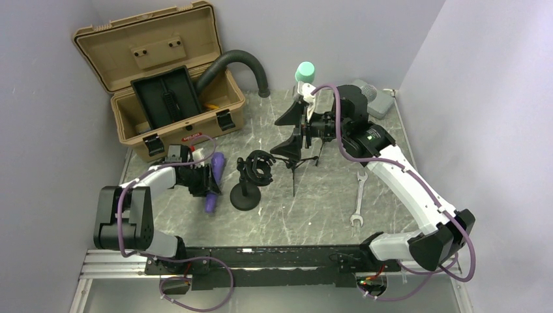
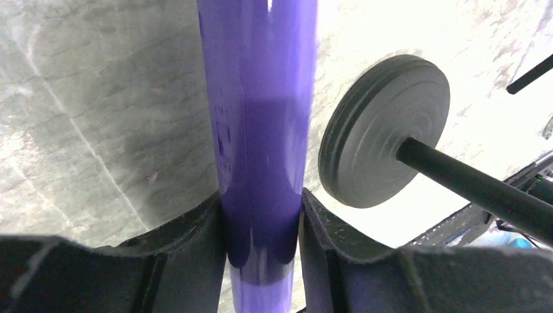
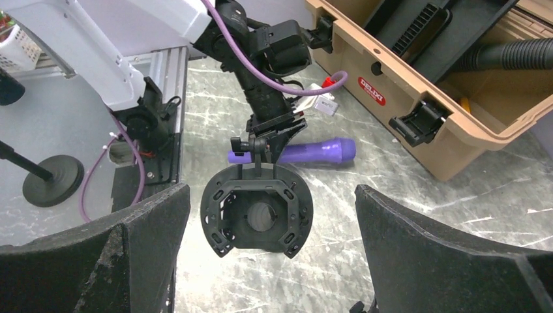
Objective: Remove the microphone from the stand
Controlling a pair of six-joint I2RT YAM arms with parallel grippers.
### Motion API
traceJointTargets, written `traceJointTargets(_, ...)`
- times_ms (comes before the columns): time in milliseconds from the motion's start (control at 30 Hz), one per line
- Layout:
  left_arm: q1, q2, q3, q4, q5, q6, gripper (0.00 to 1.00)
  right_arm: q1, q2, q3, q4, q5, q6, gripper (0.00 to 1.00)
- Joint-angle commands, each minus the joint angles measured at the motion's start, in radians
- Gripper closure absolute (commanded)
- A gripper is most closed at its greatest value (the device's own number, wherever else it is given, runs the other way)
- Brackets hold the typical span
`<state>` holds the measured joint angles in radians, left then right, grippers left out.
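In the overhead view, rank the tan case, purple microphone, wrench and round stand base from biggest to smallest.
1. tan case
2. purple microphone and wrench: similar length, so unranked, though the microphone is thicker
3. round stand base

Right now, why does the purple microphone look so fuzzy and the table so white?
Left wrist view: the purple microphone sits close to the lens, so it blurs, and the table beside it is washed out by bright light. Top view: both look sharp, evenly lit.

The left arm (image 1: 130, 208) and right arm (image 1: 404, 189) have white link shells and black joint housings. Purple cables (image 1: 352, 153) loop along both. The right gripper (image 3: 272, 189) has matte black wedge fingers (image 3: 443, 261).
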<state>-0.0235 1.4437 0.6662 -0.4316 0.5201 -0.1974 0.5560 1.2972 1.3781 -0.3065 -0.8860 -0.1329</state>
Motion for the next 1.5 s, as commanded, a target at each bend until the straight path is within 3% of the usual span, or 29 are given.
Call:
traceJointTargets(0, 0.003, -0.039, -0.022, 0.0, -0.098, 0.011, 0.51, -0.005, 0.009, 0.025, 0.003, 0.006, -0.018, 0.0)
traceJointTargets(367, 0.002, -0.066, -0.016, 0.0, -0.076, 0.027, 0.39, -0.004, -0.005, 0.006, 0.001, 0.015, -0.031, 0.0)
traceJointTargets(567, 0.002, -0.18, 0.06, -0.077, 0.016, 0.112, 0.11, -0.003, -0.021, -0.011, -0.049, 0.016, -0.089, 0.0)
traceJointTargets(667, 0.003, -0.262, 0.119, -0.14, 0.054, 0.228, 0.01, -0.004, -0.034, -0.017, -0.087, 0.008, -0.136, 0.0)
traceJointTargets(800, 0.001, -0.425, 0.146, -0.177, 0.133, 0.394, 0.01, -0.004, -0.052, -0.018, -0.144, -0.02, -0.21, 0.0)
traceJointTargets(967, -0.011, -0.587, 0.139, -0.081, 0.314, 0.565, 0.01, -0.003, -0.058, -0.001, -0.195, -0.049, -0.261, 0.0)
traceJointTargets(1133, -0.059, -0.533, 0.168, 0.02, 0.459, 0.577, 0.04, -0.005, -0.056, 0.011, -0.224, -0.056, -0.28, 0.0)
traceJointTargets(1300, -0.202, -0.483, 0.146, 0.113, 0.444, 0.663, 0.08, -0.004, -0.071, -0.003, -0.228, -0.05, -0.293, 0.0)
traceJointTargets(1467, -0.253, -0.431, 0.097, 0.302, 0.448, 0.607, 0.15, -0.004, -0.087, -0.041, -0.207, -0.049, -0.293, 0.0)
